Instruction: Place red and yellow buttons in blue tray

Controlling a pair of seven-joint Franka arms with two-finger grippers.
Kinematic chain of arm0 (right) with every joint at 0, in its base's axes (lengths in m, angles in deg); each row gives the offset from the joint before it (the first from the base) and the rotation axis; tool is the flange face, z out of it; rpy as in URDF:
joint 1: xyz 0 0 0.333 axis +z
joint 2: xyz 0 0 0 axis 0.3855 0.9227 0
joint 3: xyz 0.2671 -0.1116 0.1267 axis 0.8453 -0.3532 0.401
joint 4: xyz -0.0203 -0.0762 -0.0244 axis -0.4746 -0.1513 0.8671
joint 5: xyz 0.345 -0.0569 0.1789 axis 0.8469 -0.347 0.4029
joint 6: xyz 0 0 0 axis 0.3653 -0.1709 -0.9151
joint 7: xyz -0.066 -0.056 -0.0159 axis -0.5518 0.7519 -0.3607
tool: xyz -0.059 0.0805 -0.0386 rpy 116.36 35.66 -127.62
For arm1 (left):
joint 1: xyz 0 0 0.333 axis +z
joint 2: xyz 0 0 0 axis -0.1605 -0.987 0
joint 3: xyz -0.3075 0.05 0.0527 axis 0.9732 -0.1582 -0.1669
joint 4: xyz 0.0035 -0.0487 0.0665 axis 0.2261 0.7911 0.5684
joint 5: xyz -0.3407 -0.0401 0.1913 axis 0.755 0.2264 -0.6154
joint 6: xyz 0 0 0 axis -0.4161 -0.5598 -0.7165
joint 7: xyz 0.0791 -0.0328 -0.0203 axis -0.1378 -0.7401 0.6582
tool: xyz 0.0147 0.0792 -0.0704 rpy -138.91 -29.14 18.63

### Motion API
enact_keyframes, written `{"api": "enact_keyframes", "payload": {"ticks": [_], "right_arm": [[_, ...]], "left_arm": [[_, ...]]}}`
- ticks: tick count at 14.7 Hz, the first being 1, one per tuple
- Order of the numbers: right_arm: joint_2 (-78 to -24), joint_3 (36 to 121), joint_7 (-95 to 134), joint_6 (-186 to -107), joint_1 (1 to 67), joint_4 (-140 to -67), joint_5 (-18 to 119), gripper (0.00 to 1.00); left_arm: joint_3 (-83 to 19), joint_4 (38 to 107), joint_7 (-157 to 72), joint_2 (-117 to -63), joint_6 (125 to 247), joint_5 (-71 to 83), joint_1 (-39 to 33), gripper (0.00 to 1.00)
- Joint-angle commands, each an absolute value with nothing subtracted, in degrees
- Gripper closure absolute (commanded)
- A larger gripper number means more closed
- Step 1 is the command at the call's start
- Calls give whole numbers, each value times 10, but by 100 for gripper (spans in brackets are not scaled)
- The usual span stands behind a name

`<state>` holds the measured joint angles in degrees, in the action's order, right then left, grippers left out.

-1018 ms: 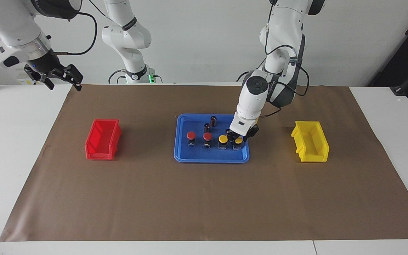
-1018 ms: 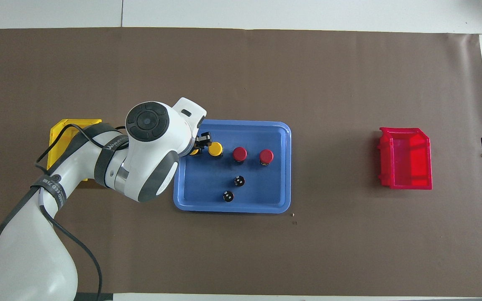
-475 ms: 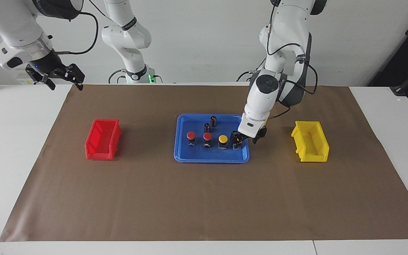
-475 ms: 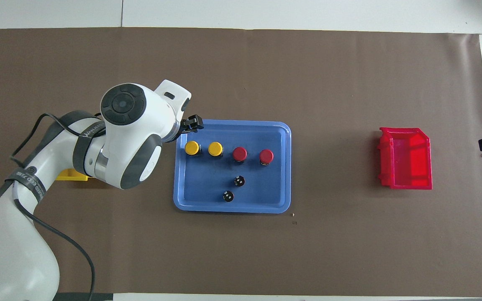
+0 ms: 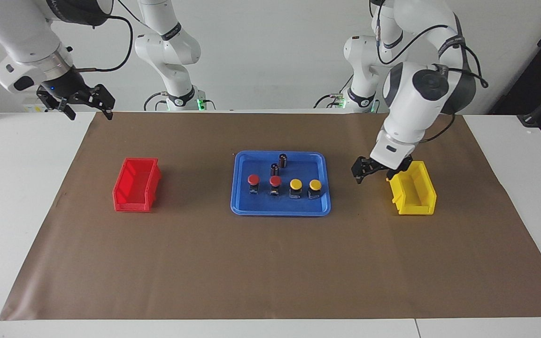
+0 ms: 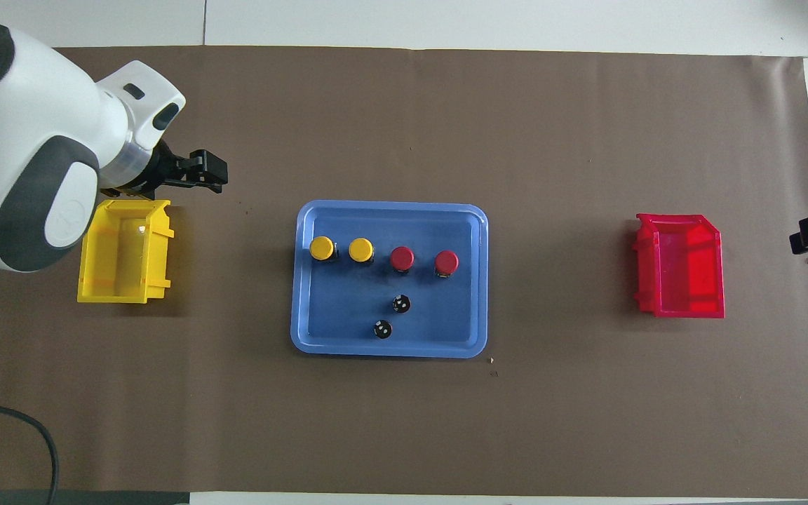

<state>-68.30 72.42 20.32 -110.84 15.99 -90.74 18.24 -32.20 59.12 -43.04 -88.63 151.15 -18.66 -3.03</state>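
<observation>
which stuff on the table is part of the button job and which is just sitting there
Part of the job:
- two red buttons, in the tray
- two yellow buttons, in the tray
- blue tray

Just lying about:
- two dark capless cylinders, also in the tray
- red bin
- yellow bin

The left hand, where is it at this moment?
The left hand is up in the air, empty, over the brown mat between the blue tray and the yellow bin, close beside the bin.
</observation>
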Motion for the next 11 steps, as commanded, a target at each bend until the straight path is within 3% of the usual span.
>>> {"api": "enact_keyframes", "payload": {"ticks": [1,6,11], "right_arm": [[-696,728,198,-1113,166,-920,184,0],[-697,728,197,-1113,167,-921,184,0],[-697,728,196,-1113,168,-921,185,0]], "left_arm": [[-319,593,-504,-840,1444,-181,8,0],[-321,591,-602,-776,1352,-173,74,0],[-318,569,-637,-771,1345,-175,79,0]]}}
